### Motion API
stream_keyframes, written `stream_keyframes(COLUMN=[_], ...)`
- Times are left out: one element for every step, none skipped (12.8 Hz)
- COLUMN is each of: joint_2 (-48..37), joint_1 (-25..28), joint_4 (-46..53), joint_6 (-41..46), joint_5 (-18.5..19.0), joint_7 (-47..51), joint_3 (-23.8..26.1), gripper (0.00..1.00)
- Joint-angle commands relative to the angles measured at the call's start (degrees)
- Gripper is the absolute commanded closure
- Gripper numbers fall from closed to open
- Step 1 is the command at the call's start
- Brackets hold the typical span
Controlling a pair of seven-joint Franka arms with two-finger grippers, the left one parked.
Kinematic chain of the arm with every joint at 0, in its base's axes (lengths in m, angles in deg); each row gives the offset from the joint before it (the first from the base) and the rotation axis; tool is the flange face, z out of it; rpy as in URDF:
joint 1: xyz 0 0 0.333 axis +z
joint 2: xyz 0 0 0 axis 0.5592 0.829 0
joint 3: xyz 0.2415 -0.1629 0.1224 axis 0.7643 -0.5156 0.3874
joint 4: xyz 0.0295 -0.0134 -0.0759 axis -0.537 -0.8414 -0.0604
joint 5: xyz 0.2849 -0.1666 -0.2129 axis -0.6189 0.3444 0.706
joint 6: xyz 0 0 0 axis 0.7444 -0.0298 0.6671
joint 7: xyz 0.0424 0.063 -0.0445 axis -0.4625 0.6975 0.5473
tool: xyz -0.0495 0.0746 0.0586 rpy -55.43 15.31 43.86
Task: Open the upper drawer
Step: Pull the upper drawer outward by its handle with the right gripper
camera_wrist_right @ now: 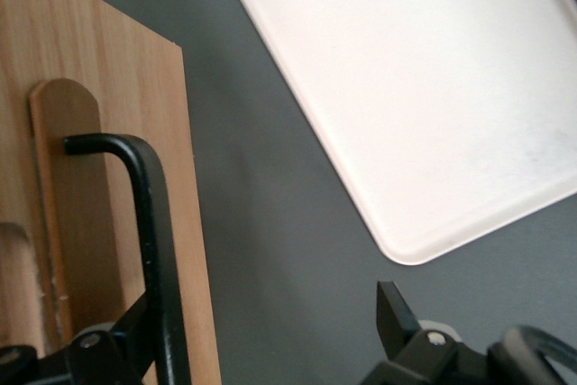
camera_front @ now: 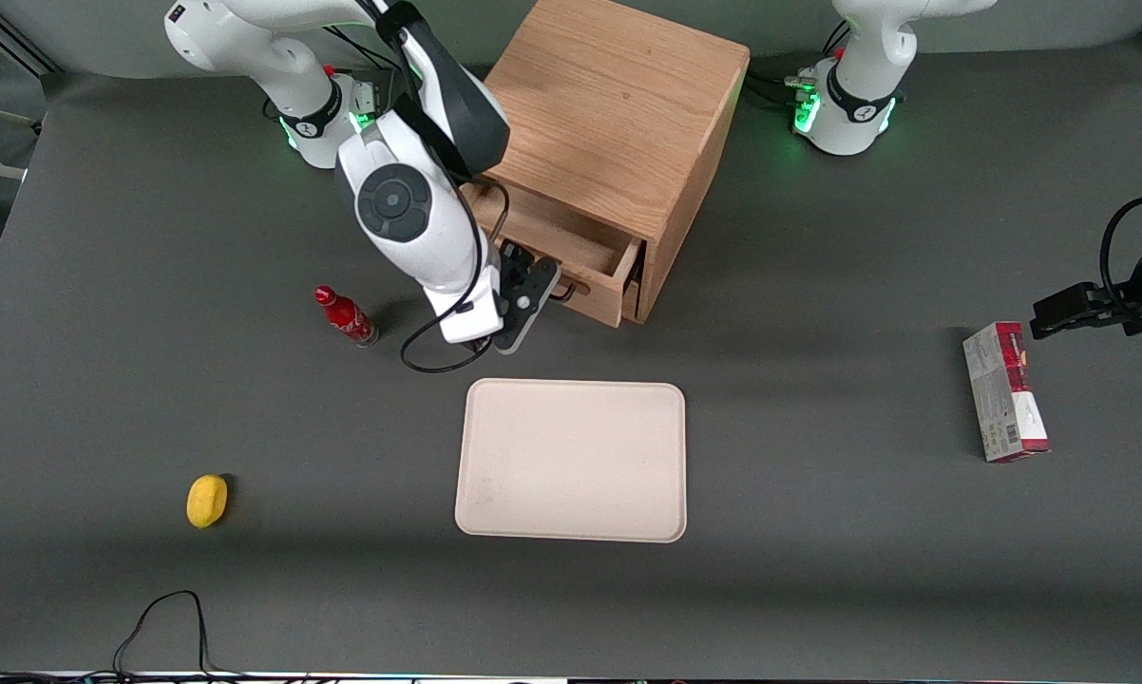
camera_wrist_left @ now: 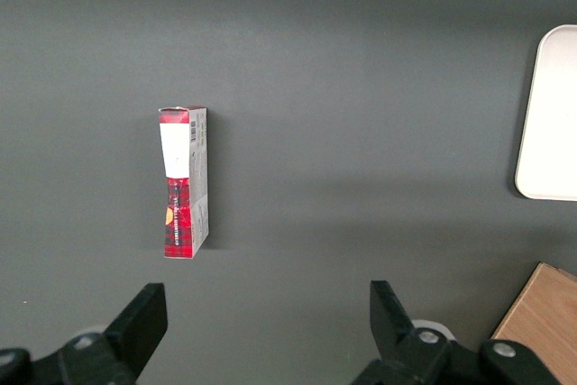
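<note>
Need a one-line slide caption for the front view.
Right arm's gripper at the black handle of the partly open upper drawer, cream tray nearer the camera.

My working arm [camera_front: 409, 218] is glossy white with a dark round joint cap, black gripper [camera_front: 533, 285], looping black cable.

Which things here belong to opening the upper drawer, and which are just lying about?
Belong to the job:
- upper drawer, partly pulled out
- its black handle
- claw, at the drawer front

Just lying about:
- cream tray
- red bottle
- yellow lemon
- red carton
</note>
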Motion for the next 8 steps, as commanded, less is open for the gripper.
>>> stream_keyframes(joint_2=[2.6,3.0,3.4,4.0,4.7,5.3,5.6,6.0], joint_1=[-1.9,-2.2,-2.2,-2.5,-3.3,-3.7,-4.3,-4.6], joint_4=[4.3,4.7,5.1,5.4,6.5,7.3,8.2,8.5], joint_6=[0.5,0.5,0.5,0.5,0.5,0.5,0.6,0.8], joint_5=[-0.6,-0.6,-0.6,-0.6,-0.5,-0.5,-0.5,-0.4], joint_7=[0.6,0.7,0.7,0.6,0.6,0.6,0.6,0.5], joint_3=[0.0,-0.1,-0.1,-0.1,-0.1,-0.1,-0.1,-0.1], gripper=[0.0,0.0,0.0,0.0,0.0,0.0,0.0,0.0])
